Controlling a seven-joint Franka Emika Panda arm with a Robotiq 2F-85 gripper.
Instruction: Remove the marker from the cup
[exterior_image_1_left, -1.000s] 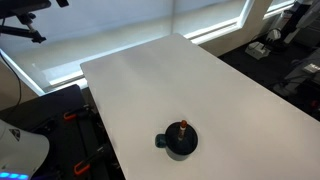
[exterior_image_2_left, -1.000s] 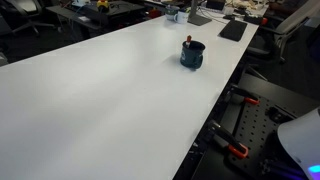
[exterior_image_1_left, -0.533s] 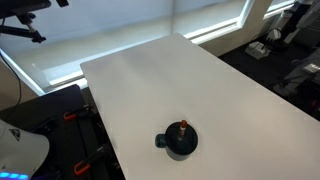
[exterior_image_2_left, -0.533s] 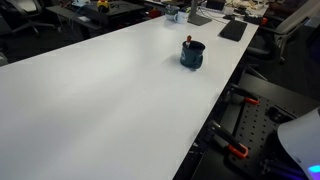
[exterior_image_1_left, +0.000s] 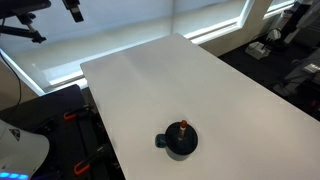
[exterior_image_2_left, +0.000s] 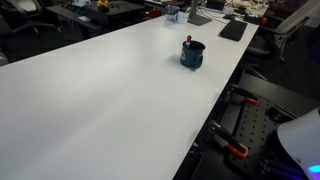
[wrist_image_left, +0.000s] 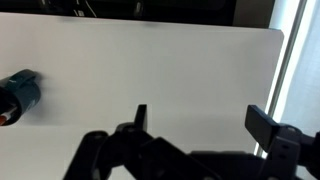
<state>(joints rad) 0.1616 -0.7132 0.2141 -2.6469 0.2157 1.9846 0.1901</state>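
The dark blue cup (exterior_image_1_left: 179, 143) stands on the white table (exterior_image_1_left: 190, 85) near its front edge, with a stubby handle on its side. The marker (exterior_image_1_left: 182, 127) stands upright in it, its red-orange tip poking above the rim. Both also show in an exterior view, the cup (exterior_image_2_left: 192, 56) with the marker (exterior_image_2_left: 188, 41) in it. In the wrist view the cup (wrist_image_left: 22, 92) lies at the far left edge with the marker's red tip (wrist_image_left: 5, 119) beside it. My gripper (wrist_image_left: 205, 120) is open and empty, far from the cup, over bare table. Its tip shows at the top of an exterior view (exterior_image_1_left: 73, 10).
A bright window with blinds (exterior_image_1_left: 120, 25) runs behind the table. Desks with clutter (exterior_image_2_left: 200, 12) stand beyond the table's far end. Black and orange clamps (exterior_image_2_left: 238, 150) sit on the frame by the table's edge.
My gripper has come down into the top of an exterior view. The cup and marker have not moved.
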